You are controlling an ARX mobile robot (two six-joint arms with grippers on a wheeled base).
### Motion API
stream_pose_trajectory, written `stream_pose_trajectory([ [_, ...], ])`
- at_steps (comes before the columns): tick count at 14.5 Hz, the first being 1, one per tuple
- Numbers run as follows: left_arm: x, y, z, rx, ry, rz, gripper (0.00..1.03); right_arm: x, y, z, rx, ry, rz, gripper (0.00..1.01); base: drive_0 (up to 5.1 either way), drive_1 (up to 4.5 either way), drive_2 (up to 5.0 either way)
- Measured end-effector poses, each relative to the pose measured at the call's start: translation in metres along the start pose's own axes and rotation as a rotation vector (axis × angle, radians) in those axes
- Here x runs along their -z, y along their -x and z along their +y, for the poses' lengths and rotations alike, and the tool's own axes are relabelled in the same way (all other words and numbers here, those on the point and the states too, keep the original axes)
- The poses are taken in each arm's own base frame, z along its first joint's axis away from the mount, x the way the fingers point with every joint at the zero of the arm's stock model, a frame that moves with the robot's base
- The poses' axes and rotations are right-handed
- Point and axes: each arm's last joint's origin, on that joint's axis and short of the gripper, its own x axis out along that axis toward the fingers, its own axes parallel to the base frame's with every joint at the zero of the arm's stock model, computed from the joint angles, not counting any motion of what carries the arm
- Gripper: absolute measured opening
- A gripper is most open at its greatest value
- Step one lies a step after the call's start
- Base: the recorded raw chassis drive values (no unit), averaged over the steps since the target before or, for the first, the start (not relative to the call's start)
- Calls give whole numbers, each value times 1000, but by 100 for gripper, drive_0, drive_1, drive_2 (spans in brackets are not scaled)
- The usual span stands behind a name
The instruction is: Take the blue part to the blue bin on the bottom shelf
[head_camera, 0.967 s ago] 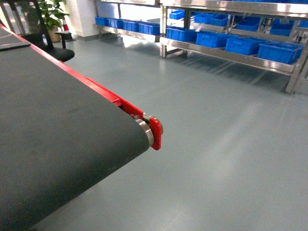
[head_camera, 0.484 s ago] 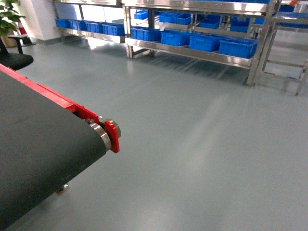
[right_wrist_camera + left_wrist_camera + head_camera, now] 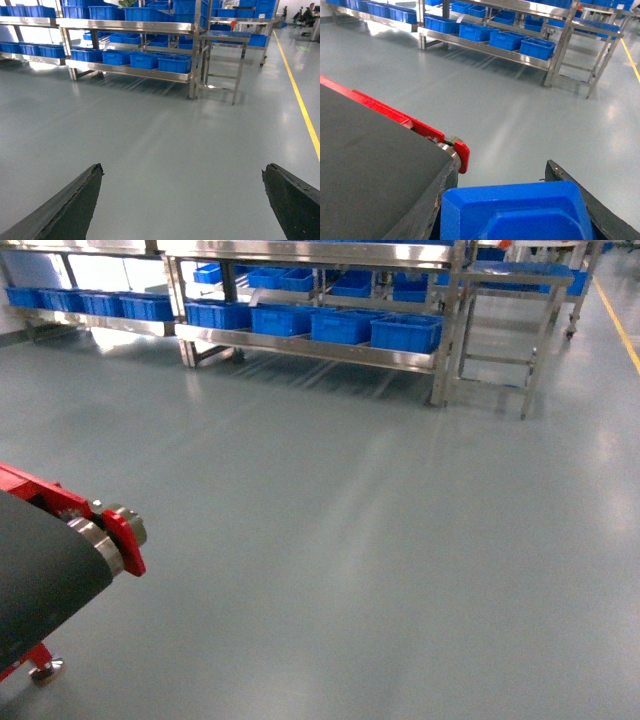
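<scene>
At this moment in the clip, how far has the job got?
The pick looks done: the left gripper is shut on the blue part. The right gripper is open and empty. The drop-off is left: the blue bins on the bottom shelf lie far across the floor.

We face a wide grey-green floor (image 3: 380,540) with a soft sheen of overhead light. Stainless-steel shelving (image 3: 310,255) lines the far side. A yellow line (image 3: 300,95) runs along the floor at right, beside a small steel frame stand (image 3: 505,315).
</scene>
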Motion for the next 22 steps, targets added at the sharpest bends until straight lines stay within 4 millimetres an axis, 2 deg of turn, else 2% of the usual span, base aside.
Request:
stream_pose_trajectory([
  [14,0,0,0,0,0,0,44,0,0,0,0,0,0,98,-157,-157,-157],
  [18,1,0,0,2,-2,6,44,0,0,0,-1,0,-1,98,0,0,0],
  [22,0,0,0,3,0,2,44,0,0,0,0,0,-4,98,4,382,-374],
])
